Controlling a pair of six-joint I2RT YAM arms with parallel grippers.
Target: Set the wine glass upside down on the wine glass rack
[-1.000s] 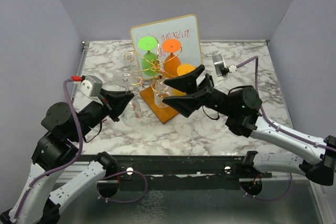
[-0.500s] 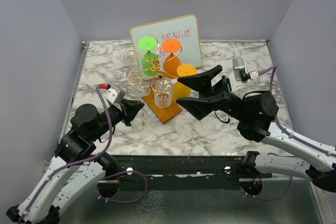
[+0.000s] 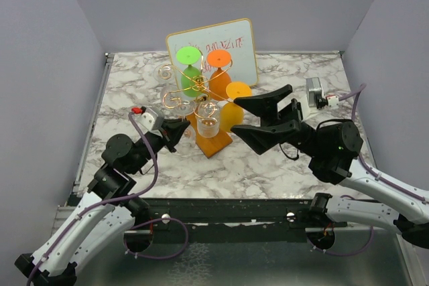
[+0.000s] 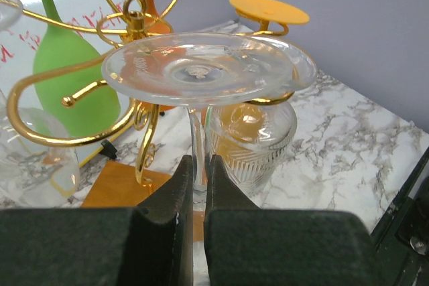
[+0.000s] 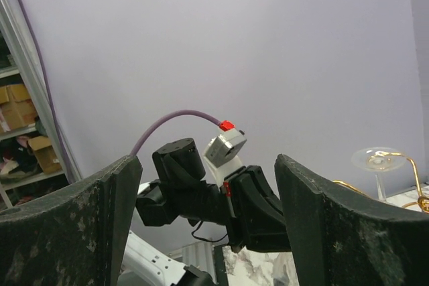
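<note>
Where my left end effector [image 4: 199, 163] sits, its two fingers are drawn narrow on the stem of the glass [image 4: 201, 72], which is clear and upside down, foot uppermost and level. That foot lies right at the rack [image 3: 213, 143], over a gold curl that shows beneath its right rim. Whether it rests on the wire I cannot tell, and the bowl is hidden below my fingers. Just behind the stem hangs an etched glass [image 4: 251, 142], clear, with ribbed lines on its bowl. Left of it hangs a green glass [image 4: 64, 78], and farther back a yellow glass [image 4: 268, 9] shows its foot on another curl. An orange glass [image 3: 218, 58] hangs at the far side of the rack. From above, the rack stands on its wooden base near the middle of the marbled surface [image 3: 127, 88], with my left end effector just beside its near left corner. Behind the rack stands a framed whiteboard [image 3: 238, 48]. It carries red handwriting along the top, too scrawled and small to read. My right end effector [image 3: 238, 115] is spread wide and holds nothing, hovering to the right of the rack near the yellow glass. Its wrist view looks across at my left arm, where a purple cable [image 5: 174, 122] runs to a small grey box [image 5: 224, 149] with a red tab.
</note>
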